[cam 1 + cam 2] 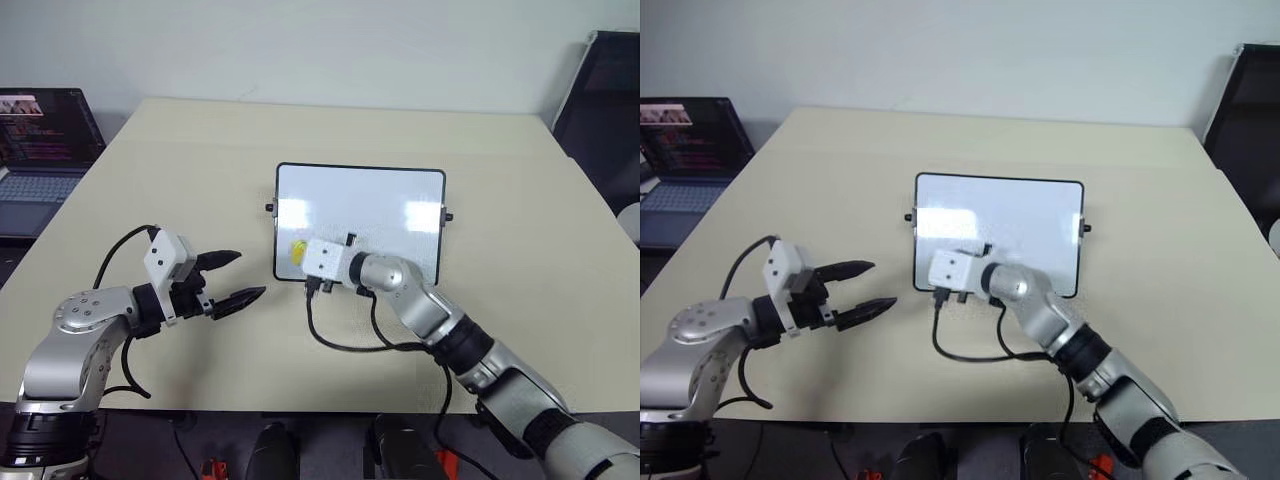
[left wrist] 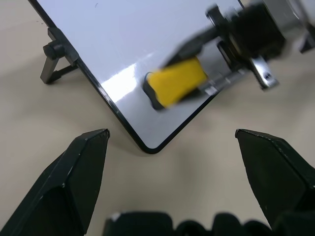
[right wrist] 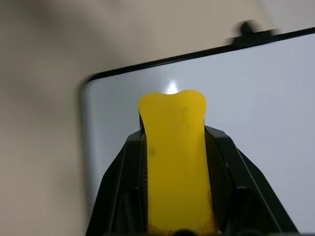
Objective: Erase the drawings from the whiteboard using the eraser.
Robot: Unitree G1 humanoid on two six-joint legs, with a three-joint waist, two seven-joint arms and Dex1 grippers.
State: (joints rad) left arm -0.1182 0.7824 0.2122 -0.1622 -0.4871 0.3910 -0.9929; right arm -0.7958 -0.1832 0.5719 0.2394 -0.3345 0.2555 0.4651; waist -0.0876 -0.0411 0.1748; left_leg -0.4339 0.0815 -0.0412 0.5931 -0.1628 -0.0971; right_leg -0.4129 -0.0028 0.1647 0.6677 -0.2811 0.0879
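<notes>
Beige table (image 1: 200,160), matte top. Whiteboard (image 1: 370,205) stands on it near centre, black-framed, propped on small side feet. Laptop (image 1: 40,150) sits beyond its left edge

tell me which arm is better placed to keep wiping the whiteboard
Right. The right gripper is shut on the eraser, over the whiteboard's near-left corner. The left gripper is open, holding nothing, off the board's left edge.

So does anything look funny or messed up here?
No: the yellow eraser looks normal where the right tool clamps it over the whiteboard's near-left corner. The board stands straight on the table, and nothing is spilled or broken.
</notes>
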